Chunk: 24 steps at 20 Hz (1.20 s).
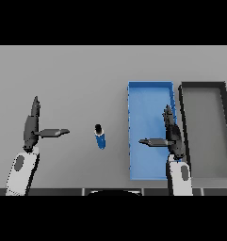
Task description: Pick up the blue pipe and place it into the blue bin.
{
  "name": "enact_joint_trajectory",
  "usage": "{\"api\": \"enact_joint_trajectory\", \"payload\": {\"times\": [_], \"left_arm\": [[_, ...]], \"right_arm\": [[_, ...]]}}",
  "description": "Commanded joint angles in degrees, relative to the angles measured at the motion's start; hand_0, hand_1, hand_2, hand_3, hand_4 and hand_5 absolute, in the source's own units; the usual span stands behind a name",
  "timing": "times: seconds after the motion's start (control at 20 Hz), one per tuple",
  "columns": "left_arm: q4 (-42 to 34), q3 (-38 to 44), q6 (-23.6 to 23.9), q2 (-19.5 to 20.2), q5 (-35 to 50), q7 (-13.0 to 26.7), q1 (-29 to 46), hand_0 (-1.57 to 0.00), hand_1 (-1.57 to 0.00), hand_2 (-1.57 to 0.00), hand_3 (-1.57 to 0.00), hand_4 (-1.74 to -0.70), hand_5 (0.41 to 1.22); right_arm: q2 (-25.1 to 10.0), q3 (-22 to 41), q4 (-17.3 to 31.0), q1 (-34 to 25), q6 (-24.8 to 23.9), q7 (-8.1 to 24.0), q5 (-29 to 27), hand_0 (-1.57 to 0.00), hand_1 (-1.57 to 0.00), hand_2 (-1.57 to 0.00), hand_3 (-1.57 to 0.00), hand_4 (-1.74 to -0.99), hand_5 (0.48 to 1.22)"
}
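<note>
The left hand (31,129) has fingers straight and thumb spread wide, holding nothing; the right hand (171,136) is likewise open, hovering over the blue bin (150,94). The blue pipe (100,136) lies on the counter (77,75) between them, seemingly slightly nearer the left thumb, long axis pointing away from the robot. A dark bin (204,85) sits beyond the right fingers. Nothing blocks either approach.

Blue pipe (100,137): short, dark-capped, standing on the table, untouched. Blue bin (132,132): long rectangular tray at the pipe's 3 o'clock, just beside it.
</note>
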Motion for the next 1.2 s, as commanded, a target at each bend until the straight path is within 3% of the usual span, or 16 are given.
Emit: {"api": "enact_joint_trajectory", "payload": {"times": [0.0,0.25,0.3,0.35,0.45,0.65,0.75,0.85,1.0,1.15], "left_arm": [[-0.05,-0.02,0.06,-0.06,-0.03,-0.26,0.01,0.0,0.0,0.0,0.0,-1.01,0.586],[-1.24,-0.78,0.66,-0.51,-0.65,-0.56,0.67,0.0,0.0,0.0,0.0,-1.01,0.586],[-1.28,-2.64,-5.08,2.68,-1.15,-3.84,2.22,0.0,0.0,0.0,0.0,-1.01,0.586],[-1.5,-3.32,-8.99,5.46,-1.27,-6.08,3.42,0.0,0.0,0.0,0.0,-1.01,0.588],[-1.52,-3.73,-12.21,8.23,-1.52,-7.22,3.6,0.0,0.0,0.0,0.0,-1.01,0.588],[-1.69,-4.56,-15.1,9.28,-1.19,-8.53,4.39,0.0,0.0,0.0,0.0,-1.01,0.589],[-2.49,-4.6,-18.25,10.08,0.77,-10.43,4.93,0.0,0.0,0.0,0.0,-1.02,0.594],[-4.02,-6.88,-20.75,10.65,0.11,-9.55,4.82,0.0,0.0,0.0,0.0,-1.02,0.582],[-6.43,-9.63,-24.05,12.12,-0.59,-7.67,5.15,0.0,0.0,0.0,0.0,-1.04,0.548],[-9.77,-12.91,-25.71,11.53,-0.46,-2.92,5.07,0.0,0.0,0.0,0.0,-1.06,0.498]], "right_arm": [[-0.04,-0.04,-0.01,0.02,-0.02,-0.01,-0.05,0.0,0.0,0.0,0.0,-1.222,0.603],[-0.56,-0.31,-0.25,0.18,0.3,-0.03,-0.37,0.0,0.0,0.0,0.0,-1.222,0.603],[-3.74,1.51,-2.12,2.63,2.21,-3.96,2.56,0.0,0.0,0.0,0.0,-1.222,0.603],[-5.92,2.22,-4.04,4.2,3.65,-5.74,3.44,0.0,0.0,0.0,0.0,-1.227,0.603],[-7.03,3.81,-5.51,5.2,4.1,-5.13,5.64,0.0,0.0,0.0,0.0,-1.228,0.599],[-7.85,4.32,-6.68,4.98,4.11,-3.03,6.63,0.0,0.0,0.0,0.0,-1.226,0.593],[-8.01,4.61,-7.21,6.29,4.45,-4.17,6.73,0.0,0.0,0.0,0.0,-1.218,0.589],[-8.28,4.55,-6.62,4.8,4.52,-3.18,6.9,0.0,0.0,0.0,0.0,-1.215,0.587],[-8.11,5.05,-7.36,4.92,4.6,-5.45,7.19,0.0,0.0,0.0,0.0,-1.223,0.601],[-8.56,4.1,-6.42,4.43,5.01,-4.25,6.13,0.0,0.0,0.0,0.0,-1.233,0.604]]}}
